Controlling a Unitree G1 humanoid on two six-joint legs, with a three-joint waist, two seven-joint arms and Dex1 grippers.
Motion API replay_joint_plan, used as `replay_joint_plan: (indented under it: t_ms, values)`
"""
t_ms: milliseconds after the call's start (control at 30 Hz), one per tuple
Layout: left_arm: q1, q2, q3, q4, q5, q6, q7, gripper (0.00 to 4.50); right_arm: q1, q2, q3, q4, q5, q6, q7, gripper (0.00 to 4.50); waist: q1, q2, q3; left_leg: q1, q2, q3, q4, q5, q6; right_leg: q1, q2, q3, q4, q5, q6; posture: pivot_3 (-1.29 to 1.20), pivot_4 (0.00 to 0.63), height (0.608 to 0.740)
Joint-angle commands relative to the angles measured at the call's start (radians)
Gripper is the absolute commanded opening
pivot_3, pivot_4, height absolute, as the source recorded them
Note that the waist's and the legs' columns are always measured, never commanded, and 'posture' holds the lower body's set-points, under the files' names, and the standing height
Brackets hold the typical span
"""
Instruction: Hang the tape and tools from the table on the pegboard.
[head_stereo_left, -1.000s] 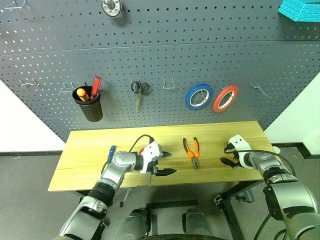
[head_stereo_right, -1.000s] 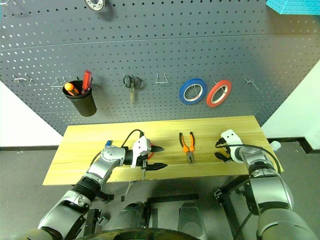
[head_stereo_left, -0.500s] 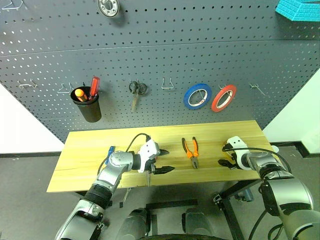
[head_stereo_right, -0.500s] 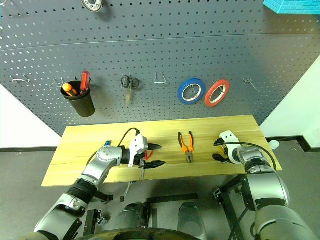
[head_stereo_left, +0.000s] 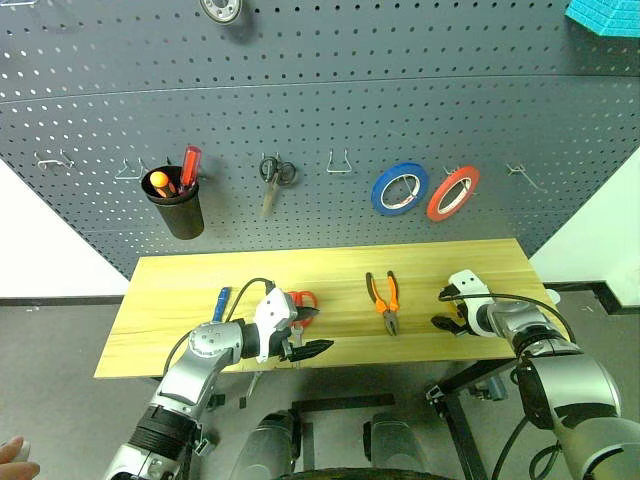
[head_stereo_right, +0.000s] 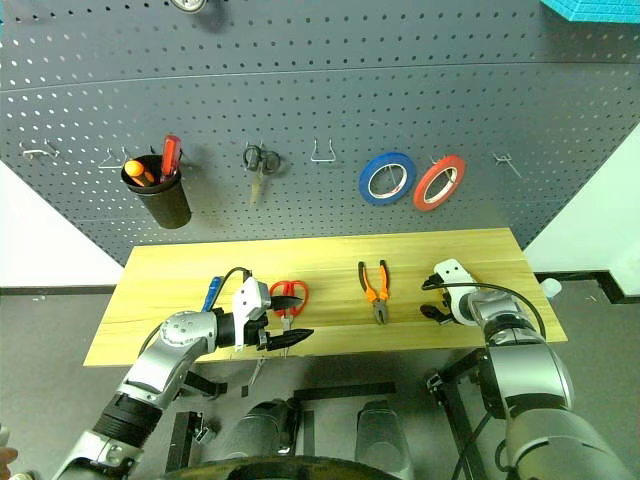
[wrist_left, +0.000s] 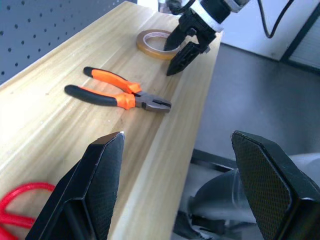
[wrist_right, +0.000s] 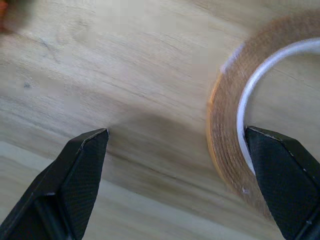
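The left gripper (head_stereo_left: 305, 333) hangs over the near edge of the table (head_stereo_left: 180, 290), its jaws apart and holding nothing. Just behind it the red-handled scissors (head_stereo_right: 286, 296) lie flat on the wood, and to their left lies the small blue-handled screwdriver (head_stereo_left: 221, 303). Toward the middle of the table the pliers (head_stereo_left: 383, 300) lie with their orange-and-black handles pointing to the wall and their nose toward the near edge.

At the right end, the right gripper (head_stereo_left: 449, 309) points down at the table, its jaws spread. The yellow tape roll (wrist_left: 154, 43) lies flat there; in the right wrist view one black finger (wrist_right: 282, 182) stands over the roll's rim and the other (wrist_right: 62, 182) over bare wood beside it. Whether the fingers touch the roll cannot be told.

Behind the table, the pegboard (head_stereo_left: 320, 120) carries a black cup (head_stereo_left: 178, 210) with screwdrivers in it, small black scissors (head_stereo_left: 274, 177) on a hook, a blue tape roll (head_stereo_left: 399, 189) and a red tape roll (head_stereo_left: 452, 192) side by side, and several bare metal hooks.
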Motion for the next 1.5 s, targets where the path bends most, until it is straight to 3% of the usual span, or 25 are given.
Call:
replay_joint_plan:
  t_ms: [33, 300, 333, 567, 767, 900, 1033, 1067, 1167, 1300, 1500]
  values:
    - [0.004, 0.011, 0.022, -0.06, -0.028, 0.018, 0.015, 3.58, 0.001, 0.016, -0.013, 0.003, 0.007, 0.009, 0.007, 3.3, 0.004, -0.001, 0.001, 0.0, 0.0, 0.0, 0.0, 0.0, 0.0, 0.0, 0.0, 0.0, 0.0, 0.0, 0.0, 0.02, 0.113, 0.725]
    - [-0.026, 0.016, 0.032, -0.038, -0.046, 0.022, 0.022, 3.58, 0.002, 0.019, -0.035, -0.001, 0.022, 0.018, 0.02, 0.6, 0.004, -0.001, 0.001, 0.0, 0.0, 0.0, 0.0, -0.001, -0.001, 0.0, 0.0, 0.0, 0.0, 0.0, 0.0, 0.0, 0.1, 0.725]
    - [-0.028, 0.016, 0.031, -0.034, -0.046, 0.02, 0.023, 3.58, 0.001, 0.019, -0.038, -0.002, 0.026, 0.018, 0.021, 0.46, 0.004, -0.001, 0.001, 0.0, 0.0, 0.0, 0.0, -0.001, -0.001, 0.0, 0.0, 0.0, 0.0, 0.0, 0.0, 0.0, 0.099, 0.725]
    - [-0.039, -0.002, 0.032, -0.004, -0.031, -0.038, 0.05, 3.58, 0.015, -0.017, -0.021, -0.051, -0.004, -0.112, -0.037, 0.46, 0.003, -0.001, 0.001, 0.0, 0.0, 0.001, 0.0, -0.001, -0.001, -0.001, 0.0, 0.0, -0.001, 0.0, 0.0, -0.01, 0.081, 0.725]
    - [-0.058, -0.067, 0.062, 0.048, -0.026, -0.198, 0.122, 3.58, 0.2, -0.116, 0.049, -0.329, -0.116, -0.473, -0.276, 0.46, 0.011, 0.003, 0.002, 0.0, -0.002, 0.003, 0.0, 0.0, -0.001, -0.001, -0.001, 0.001, -0.001, 0.0, 0.0, -0.05, 0.07, 0.725]
    - [-0.097, -0.12, 0.068, 0.11, -0.025, -0.291, 0.131, 3.58, 0.361, -0.183, 0.053, -0.574, -0.205, -0.558, -0.45, 0.46, 0.007, 0.003, 0.002, -0.001, -0.001, 0.004, 0.0, 0.0, -0.001, -0.001, -0.002, 0.001, -0.001, 0.001, 0.002, -0.09, 0.06, 0.725]
    - [-0.127, -0.149, 0.071, 0.16, -0.028, -0.338, 0.132, 3.58, 0.421, -0.223, 0.064, -0.672, -0.283, -0.572, -0.554, 0.46, -0.002, 0.004, 0.001, -0.002, -0.001, 0.008, 0.001, 0.0, 0.0, -0.001, -0.002, 0.003, -0.001, 0.001, 0.001, -0.12, 0.048, 0.725]
    - [-0.158, -0.168, 0.072, 0.189, -0.032, -0.366, 0.127, 3.58, 0.436, -0.267, 0.072, -0.712, -0.362, -0.585, -0.64, 0.46, -0.004, 0.004, 0.001, -0.002, -0.001, 0.009, 0.002, 0.0, 0.0, -0.001, -0.001, 0.003, -0.001, 0.001, 0.0, -0.13, 0.046, 0.725]
    - [-0.218, -0.204, 0.072, 0.252, -0.039, -0.433, 0.112, 3.58, 0.437, -0.351, 0.093, -0.767, -0.515, -0.584, -0.806, 0.46, 0.002, 0.006, 0.0, -0.002, -0.002, 0.01, 0.005, 0.0, 0.0, -0.002, -0.002, 0.003, 0.001, 0.001, 0.001, -0.14, 0.041, 0.725]
    - [-0.245, -0.226, 0.072, 0.29, -0.054, -0.477, 0.086, 3.58, 0.373, -0.395, 0.122, -0.721, -0.594, -0.57, -0.904, 0.46, -0.006, 0.005, -0.002, -0.002, -0.001, 0.01, 0.006, 0.0, 0.0, 0.001, -0.001, 0.003, 0.001, 0.001, 0.0, -0.14, 0.036, 0.725]
    - [-0.243, -0.237, 0.072, 0.293, -0.06, -0.487, 0.074, 3.58, 0.205, -0.399, 0.149, -0.543, -0.563, -0.627, -0.879, 0.46, -0.024, 0.005, -0.002, -0.002, -0.001, 0.01, 0.006, 0.001, 0.0, 0.001, -0.001, 0.003, 0.001, 0.003, 0.003, -0.13, 0.032, 0.725]
